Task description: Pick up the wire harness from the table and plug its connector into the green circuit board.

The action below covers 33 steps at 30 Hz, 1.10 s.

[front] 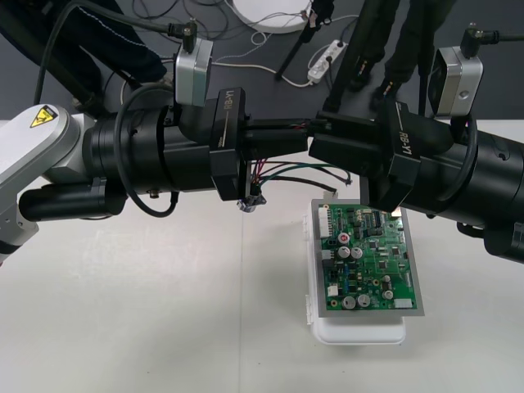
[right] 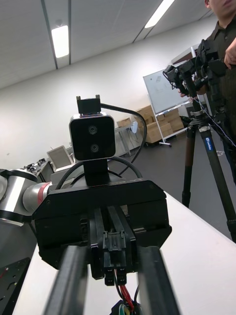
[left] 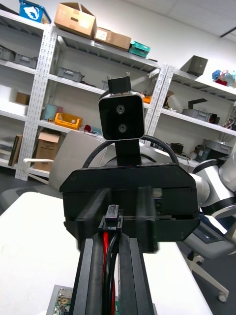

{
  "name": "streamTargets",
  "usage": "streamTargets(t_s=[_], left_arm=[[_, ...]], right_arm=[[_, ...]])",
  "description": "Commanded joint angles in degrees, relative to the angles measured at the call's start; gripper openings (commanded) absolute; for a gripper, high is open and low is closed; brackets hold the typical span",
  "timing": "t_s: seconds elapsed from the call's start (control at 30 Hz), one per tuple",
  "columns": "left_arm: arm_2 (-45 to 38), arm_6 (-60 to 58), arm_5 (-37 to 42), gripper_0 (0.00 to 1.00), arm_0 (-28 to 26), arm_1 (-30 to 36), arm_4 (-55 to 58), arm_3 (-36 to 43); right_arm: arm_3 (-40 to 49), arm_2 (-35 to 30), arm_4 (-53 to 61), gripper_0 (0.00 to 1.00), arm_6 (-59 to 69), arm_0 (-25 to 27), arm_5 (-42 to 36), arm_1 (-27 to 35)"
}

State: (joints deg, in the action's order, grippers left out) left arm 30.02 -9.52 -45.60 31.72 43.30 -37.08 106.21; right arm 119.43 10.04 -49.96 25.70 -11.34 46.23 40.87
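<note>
Currently, the harness plug [left: 112, 222] is clamped in the left gripper [left: 112, 238] jaws, upper middle of the front frame. The right gripper [right: 114, 256] jaws are spread either side of it, as seen from both wrists. The front view adds wires [front: 286, 169] sagging, socket [front: 252, 201] dangling, and the green circuit board [front: 370, 255] lower right on the table [front: 123, 311].

Black-fingered right gripper [front: 323, 139] overhanging far right corner of green circuit board [front: 368, 258], covering it. White base [front: 360, 332] lying mostly hidden under board. Thin red, black and green harness wires [front: 286, 170] slipping out of sight under black-fingered left gripper [front: 299, 127]. Small black plug [left: 112, 222] sitting hidden between gripper bodies in front view. Round metal socket [front: 251, 201] showing too small for detail. In right wrist view, right gripper's own fingers [right: 69, 280] showing blurred, and wires running off picture edge.
</note>
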Motion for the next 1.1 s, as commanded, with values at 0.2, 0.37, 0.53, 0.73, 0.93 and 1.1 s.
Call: streamTargets(t_s=[0.2, 0.37, 0.53, 0.73, 0.93, 1.1], left_arm=[[0.7, -1.3, 2.4, 0.00, 2.4, 1.2, 0.8, 0.8], [0.7, -0.9, 2.3, 0.00, 2.1, 1.2, 0.7, 0.8], [0.7, -0.1, 2.3, 0.00, 0.9, 1.2, 0.6, 0.7], [0.7, 1.1, 2.3, 0.00, -1.3, 1.4, 0.2, 0.7], [0.4, 2.2, 2.3, 0.00, -3.0, 1.7, -0.6, 0.7], [0.2, 3.3, 1.9, 0.00, -4.8, 2.0, -0.7, 0.7]], right_arm=[[1.4, 0.8, 0.9, 1.00, 1.7, -1.5, -0.4, 1.7], [1.4, 0.8, 1.1, 1.00, 1.8, -1.5, -0.4, 2.1], [1.4, 0.8, 1.9, 1.00, 1.8, -1.2, -0.4, 3.6], [1.4, 0.8, 4.1, 1.00, 1.8, -1.1, -0.4, 8.0], [1.4, 0.7, 5.9, 1.00, 1.5, 0.4, -0.4, 15.2], [1.4, 0.6, 6.9, 1.00, 1.5, 1.6, -0.2, 22.4]])
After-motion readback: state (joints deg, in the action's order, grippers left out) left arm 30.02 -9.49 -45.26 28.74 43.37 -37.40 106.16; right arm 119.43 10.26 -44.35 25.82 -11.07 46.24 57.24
